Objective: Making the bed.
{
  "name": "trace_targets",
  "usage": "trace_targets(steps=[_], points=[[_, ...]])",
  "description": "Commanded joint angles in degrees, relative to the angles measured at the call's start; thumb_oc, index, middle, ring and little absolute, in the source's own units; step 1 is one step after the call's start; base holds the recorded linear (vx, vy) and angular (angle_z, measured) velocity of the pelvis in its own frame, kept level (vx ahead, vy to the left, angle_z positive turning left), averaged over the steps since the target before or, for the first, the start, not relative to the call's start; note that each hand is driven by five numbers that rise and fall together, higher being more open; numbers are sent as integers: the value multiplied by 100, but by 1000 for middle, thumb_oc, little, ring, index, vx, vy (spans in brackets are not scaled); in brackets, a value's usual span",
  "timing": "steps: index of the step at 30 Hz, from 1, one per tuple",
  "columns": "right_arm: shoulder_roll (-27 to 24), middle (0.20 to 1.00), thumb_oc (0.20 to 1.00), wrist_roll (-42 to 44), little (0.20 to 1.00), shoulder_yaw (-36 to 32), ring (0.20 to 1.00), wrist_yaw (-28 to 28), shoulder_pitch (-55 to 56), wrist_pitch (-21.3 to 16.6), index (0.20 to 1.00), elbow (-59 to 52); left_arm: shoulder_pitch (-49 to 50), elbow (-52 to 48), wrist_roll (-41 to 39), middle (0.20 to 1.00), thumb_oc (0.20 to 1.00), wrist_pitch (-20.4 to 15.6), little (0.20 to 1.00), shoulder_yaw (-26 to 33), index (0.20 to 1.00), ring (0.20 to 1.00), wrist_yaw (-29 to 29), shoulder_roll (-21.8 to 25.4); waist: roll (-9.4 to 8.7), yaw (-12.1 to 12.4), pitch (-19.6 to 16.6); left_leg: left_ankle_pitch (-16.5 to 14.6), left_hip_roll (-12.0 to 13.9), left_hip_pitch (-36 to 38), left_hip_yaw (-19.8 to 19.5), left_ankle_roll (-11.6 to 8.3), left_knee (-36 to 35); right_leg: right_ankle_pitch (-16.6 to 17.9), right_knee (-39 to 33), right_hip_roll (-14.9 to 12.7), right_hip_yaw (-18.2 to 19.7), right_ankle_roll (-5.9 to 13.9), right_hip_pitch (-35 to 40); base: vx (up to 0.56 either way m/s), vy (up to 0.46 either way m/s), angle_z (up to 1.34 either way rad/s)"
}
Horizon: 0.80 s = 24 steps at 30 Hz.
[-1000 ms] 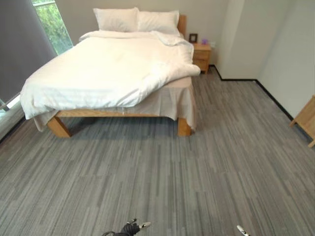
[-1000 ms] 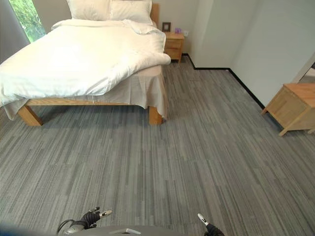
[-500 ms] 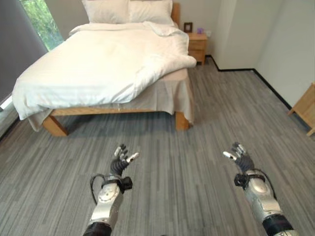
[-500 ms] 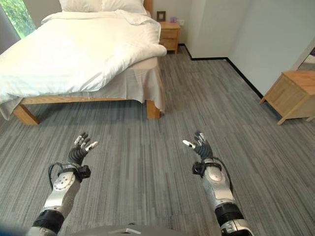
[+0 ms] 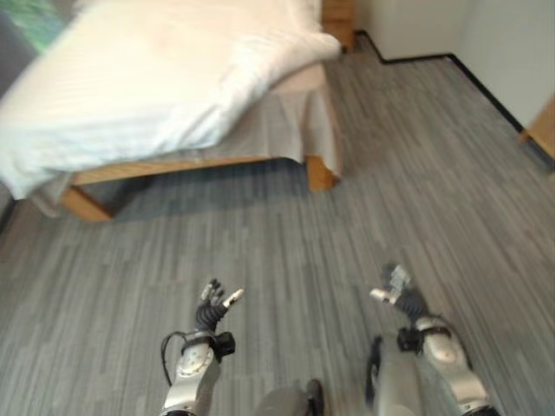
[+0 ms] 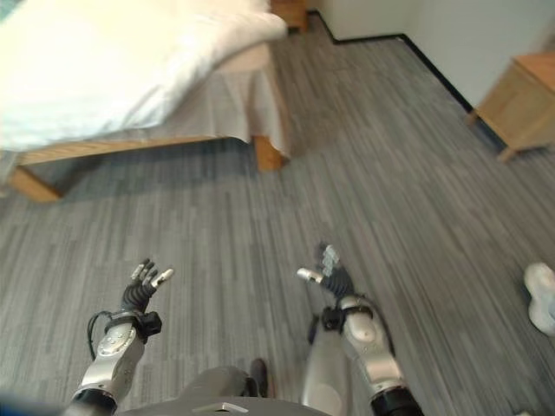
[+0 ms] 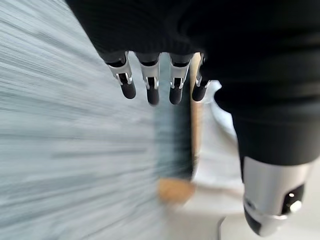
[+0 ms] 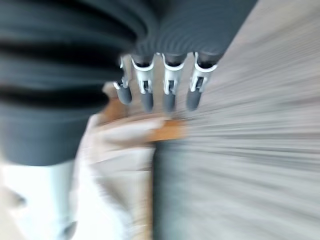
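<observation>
The wooden-framed bed (image 5: 316, 169) stands at the far left of the room, well apart from both hands. A rumpled white duvet (image 5: 156, 78) covers it, one corner bunched at the far right edge (image 6: 260, 26) and the near left side hanging low over the frame. Beneath the duvet a beige bed skirt (image 5: 295, 130) drapes down to the light wooden legs (image 6: 267, 156). No writing or label can be read on any of it.

The left hand (image 5: 211, 303) is raised over the grey striped carpet (image 5: 277, 251) at the near left, fingers spread and relaxed, holding nothing; its wrist view shows the dark-tipped fingers (image 7: 150, 85) straight in a row with the bed leg beyond them. The right hand (image 6: 328, 276) is raised at the near right, likewise open and empty, fingers (image 8: 167, 82) straight in its own wrist view.

At the far right stands a light wooden cabinet (image 6: 520, 95) against the pale wall (image 5: 512, 43). A white shoe (image 6: 542, 295) shows at the right edge on the carpet.
</observation>
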Motion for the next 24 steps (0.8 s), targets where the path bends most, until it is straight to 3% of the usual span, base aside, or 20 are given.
trace_targets(steps=[1, 3, 4, 5, 6, 7, 9, 12, 13, 14, 16, 17, 19, 20, 21, 22, 23, 24], points=[[-217, 1000, 1000, 94, 1000, -158, 1000, -8, -763, -290, 1000, 36, -393, -95, 294, 1000, 1000, -283, 1000, -59, 1000, 1000, -3, 245, -72, -24, -422, 642, 771, 2107, -191, -726, -1671, 1726, -1882, 332, -248, 145, 1132, 684, -314, 61], [-165, 1000, 1000, 386, 1000, -168, 1000, 63, -684, -325, 1000, 94, -424, -130, 255, 1000, 1000, -302, 1000, -112, 1000, 1000, -1, 190, -45, -116, -532, 916, 940, 2268, -343, -846, -1550, 1924, -1865, 398, -303, 99, 1389, 839, -440, 65], [-43, 1000, 1000, 1114, 1000, -27, 1000, 101, -831, -410, 1000, 460, -356, -213, 106, 1000, 1000, -291, 1000, -167, 1000, 1000, 48, 50, 22, -116, -617, 2171, 1243, 1991, -409, -1161, -26, 1784, -1564, 653, -442, -279, 1747, 956, -612, 67], [-35, 1000, 1000, 1302, 1000, 28, 1000, 154, -925, -403, 1000, 450, -356, -245, -52, 1000, 1000, -266, 1000, -175, 1000, 1000, 44, -4, -40, -46, -608, 2743, 1338, 1565, -359, -1205, 904, 1583, -1501, 713, -541, -487, 2029, 941, -708, 80], [-73, 1000, 1000, 1378, 1000, 76, 1000, 100, -988, -409, 1000, 381, -362, -299, -161, 1000, 1000, -236, 1000, -198, 1000, 1000, 21, -1, -173, -4, -563, 3019, 1437, 1090, -188, -1201, 1780, 1482, -1575, 732, -639, -658, 2317, 567, -582, 44], [-109, 1000, 1000, 1340, 1000, 94, 1000, 116, -1026, -429, 1000, 374, -386, -309, -217, 1000, 1000, -253, 1000, -211, 1000, 1000, -17, -7, -293, 111, -488, 3054, 1520, 775, 41, -1128, 2499, 1348, -1665, 794, -688, -822, 2620, 564, -563, 32], [-279, 1000, 1000, 1126, 1000, 101, 1000, 54, -1142, -377, 1000, 396, -374, -464, -318, 1000, 1000, -250, 1000, -288, 1000, 1000, -124, -1, -450, 490, -318, 2653, 1359, 104, 264, -1051, 3195, 1085, -1828, 881, -663, -881, 3104, 558, -430, -41], [-397, 1000, 1000, 1085, 1000, 61, 1000, -37, -1360, -324, 1000, 549, -252, -438, -477, 1000, 1000, -246, 1000, -269, 1000, 1000, -228, -44, -496, 952, -250, 2370, 1469, -889, 817, -1052, 2961, 785, -1882, 924, -619, -873, 3599, 554, -221, -50], [-430, 1000, 1000, 1106, 1000, 11, 1000, -32, -1320, -342, 1000, 447, -187, -395, -498, 1000, 1000, -248, 1000, -217, 1000, 1000, -265, -72, -441, 1007, -273, 2447, 1479, -1011, 956, -1040, 2162, 676, -1882, 985, -587, -855, 3691, 506, -45, -25], [-449, 1000, 1000, 1074, 1000, -23, 1000, -8, -1256, -366, 1000, 344, -136, -361, -521, 1000, 1000, -254, 1000, -210, 1000, 1000, -298, -86, -412, 1050, -296, 2438, 1417, -1086, 932, -1017, 1820, 610, -1882, 1015, -570, -844, 3801, 601, -5, -36], [-467, 1000, 1000, 930, 1000, -58, 1000, 23, -1145, -424, 1000, 158, -27, -206, -438, 1000, 1000, -263, 1000, -139, 1000, 1000, -251, -150, -225, 1160, -463, 2594, 848, -1077, 803, -909, -287, 311, -1882, 1167, -560, -722, 4074, 793, 42, -16], [-432, 1000, 1000, 795, 1000, -23, 1000, 21, -1236, -423, 1000, 246, 61, -177, -377, 1000, 1000, -250, 1000, -108, 1000, 1000, -195, -187, -158, 1221, -609, 2606, 579, -999, 950, -791, -1045, 198, -1882, 1257, -595, -648, 4421, 854, -1, 21], [-358, 1000, 1000, 791, 1000, -31, 1000, 27, -1375, -382, 1000, 327, 155, -303, -268, 1000, 1000, -225, 1000, -43, 1000, 1000, -220, -158, -217, 1166, -741, 2531, 458, -784, 1616, -727, -1045, 203, -1882, 1281, -616, -591, 4629, 569, -25, 9], [-346, 1000, 1000, 791, 1000, -20, 1000, 28, -1379, -381, 1000, 328, 171, -318, -268, 1000, 1000, -220, 1000, -29, 1000, 1000, -223, -146, -211, 1200, -710, 2573, 498, -769, 1715, -677, -1034, 239, -1882, 1288, -599, -601, 4630, 580, 93, 6], [-165, 1000, 1000, 575, 1000, 151, 1000, 174, -1454, -378, 1000, 301, 292, -553, -180, 1000, 1000, -251, 1000, 129, 1000, 1000, -202, -17, -371, 1463, -864, 2188, 211, -455, 1621, -228, -1111, 763, -535, 925, -663, -268, 4342, 520, 170, -11], [-159, 1000, 1000, 407, 1000, 208, 1000, 128, -1482, -380, 1000, 242, 260, -545, -135, 1000, 1000, -220, 1000, 132, 1000, 1000, -197, 14, -381, 1448, -853, 1916, 151, -302, 1721, -53, -1081, 1445, 532, 643, -672, 117, 4024, 671, 220, -39], [-142, 1000, 1000, 403, 1000, 198, 1000, 91, -1489, -333, 1000, 208, 193, -554, -124, 1000, 1000, -215, 1000, 117, 1000, 1000, -143, 44, -300, 1351, -788, 1806, 185, -90, 1594, 50, -1108, 1723, 1451, 552, -491, 255, 3539, 276, 128, -68], [-142, 1000, 1000, 403, 1000, 198, 1000, 91, -1489, -333, 1000, 208, 193, -554, -124, 1000, 1000, -215, 1000, 117, 1000, 1000, -143, 44, -302, 1351, -789, 1805, 184, -92, 1595, 50, -1107, 1721, 1454, 551, -490, 255, 3536, 366, 80, -26]])
